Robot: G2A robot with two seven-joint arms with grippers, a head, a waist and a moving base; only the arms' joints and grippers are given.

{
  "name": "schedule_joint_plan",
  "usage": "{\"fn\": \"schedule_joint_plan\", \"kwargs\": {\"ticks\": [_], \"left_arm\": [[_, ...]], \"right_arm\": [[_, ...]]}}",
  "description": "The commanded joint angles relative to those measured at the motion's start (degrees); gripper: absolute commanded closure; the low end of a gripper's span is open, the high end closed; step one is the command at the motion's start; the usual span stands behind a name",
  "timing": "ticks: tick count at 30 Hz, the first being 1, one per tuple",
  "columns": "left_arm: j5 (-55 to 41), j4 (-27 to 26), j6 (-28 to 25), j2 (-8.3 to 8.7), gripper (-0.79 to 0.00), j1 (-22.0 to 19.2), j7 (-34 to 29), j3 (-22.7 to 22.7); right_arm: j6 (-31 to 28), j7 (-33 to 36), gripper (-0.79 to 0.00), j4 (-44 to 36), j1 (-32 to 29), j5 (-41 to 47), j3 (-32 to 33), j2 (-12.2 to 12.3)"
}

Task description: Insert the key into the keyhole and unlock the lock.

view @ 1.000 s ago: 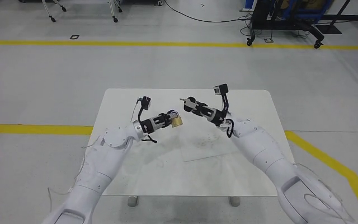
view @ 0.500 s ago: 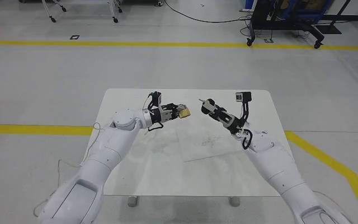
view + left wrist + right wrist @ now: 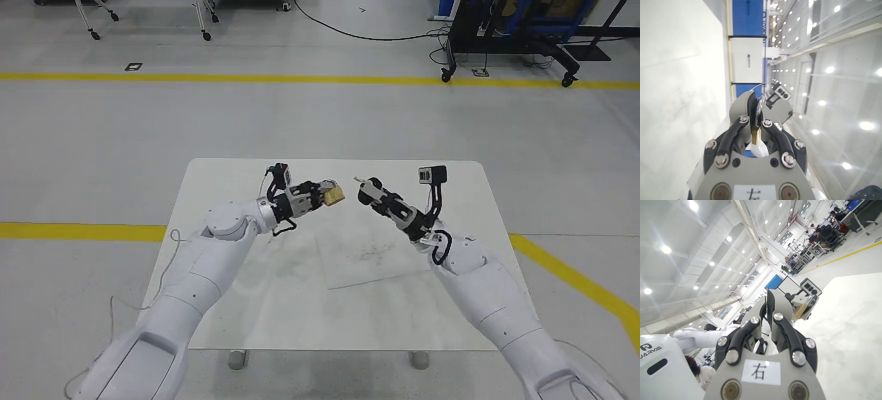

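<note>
Both arms are above the white table [image 3: 360,310]. The left gripper [image 3: 323,194] is clamped on the brass lock [image 3: 335,193], holding it clear of the tabletop. The right gripper [image 3: 366,187] faces it with its fingers pressed together on the key [image 3: 357,181]. The key tip is near the lock but apart from it.

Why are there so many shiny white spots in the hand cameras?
Left wrist view: ceiling lamps glare as white blobs behind the left gripper holding the lock. Right wrist view: more of them flare, with streaks, behind the right gripper holding the key. Top view: the table is evenly lit, no hot spots.
</note>
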Motion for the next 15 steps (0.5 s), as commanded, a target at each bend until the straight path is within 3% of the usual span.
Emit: {"fn": "schedule_joint_plan", "kwargs": {"ticks": [1,6,10,15], "left_arm": [[-3.2,-0.68,-0.45,-0.33,0.0,1.0,0.8,-0.44],[-1.97,-0.57,-3.18,-1.07,0.0,1.93,3.25,0.65],[-2.77,0.3,-4.28,-1.84,0.0,1.29,3.89,1.05],[-1.49,1.26,-7.5,-2.54,0.0,0.75,3.67,1.87]], "right_arm": [[0.67,-1.44,0.0,-0.91,-1.4,-0.03,-0.11,-0.12],[3.25,-6.01,0.0,-6.62,-7.96,-3.51,1.82,0.39],[13.57,-13.46,0.0,-18.07,-16.23,-10.41,5.32,1.35],[21.56,-16.69,0.0,-24.61,-20.46,-12.17,7.35,1.7]]}}
